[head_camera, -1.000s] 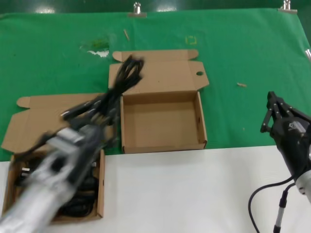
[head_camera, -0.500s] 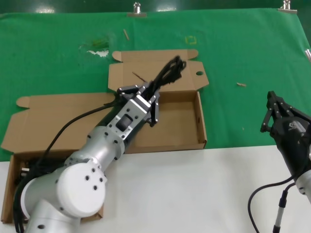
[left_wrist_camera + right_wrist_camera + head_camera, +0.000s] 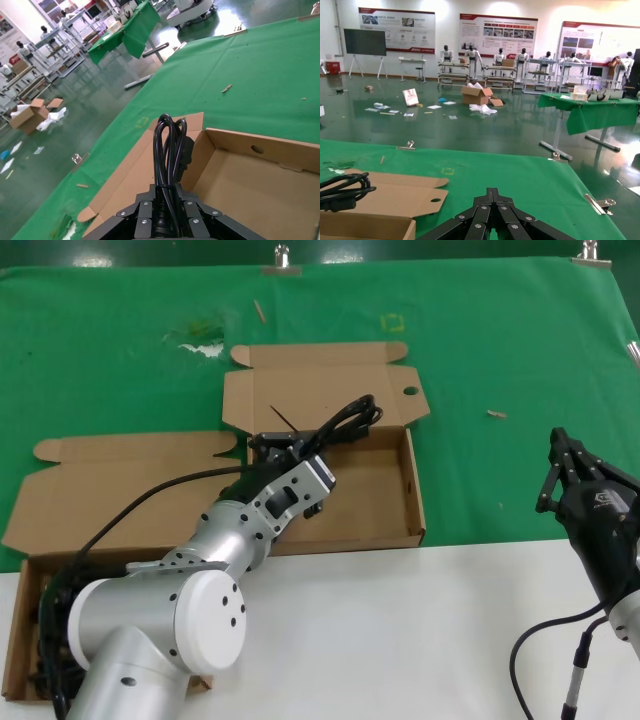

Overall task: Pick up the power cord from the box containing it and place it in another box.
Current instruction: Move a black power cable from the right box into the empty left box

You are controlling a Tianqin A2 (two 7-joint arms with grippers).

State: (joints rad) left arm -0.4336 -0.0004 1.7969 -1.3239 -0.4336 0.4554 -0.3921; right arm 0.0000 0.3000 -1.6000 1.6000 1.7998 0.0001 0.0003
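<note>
Green cloth [image 3: 500, 330], left gripper [image 3: 290, 447] clamping power cord [image 3: 345, 423] over another box [image 3: 415, 490]

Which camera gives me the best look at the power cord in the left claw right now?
The left wrist view: the power cord rises looped straight out of the left claw, over the empty box. The head view shows only its end beyond the claw. The right wrist view catches a loop at its edge.

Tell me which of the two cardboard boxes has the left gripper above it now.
The middle box, its tray bare; the left gripper holds the power cord there. The other box holds cables.
</note>
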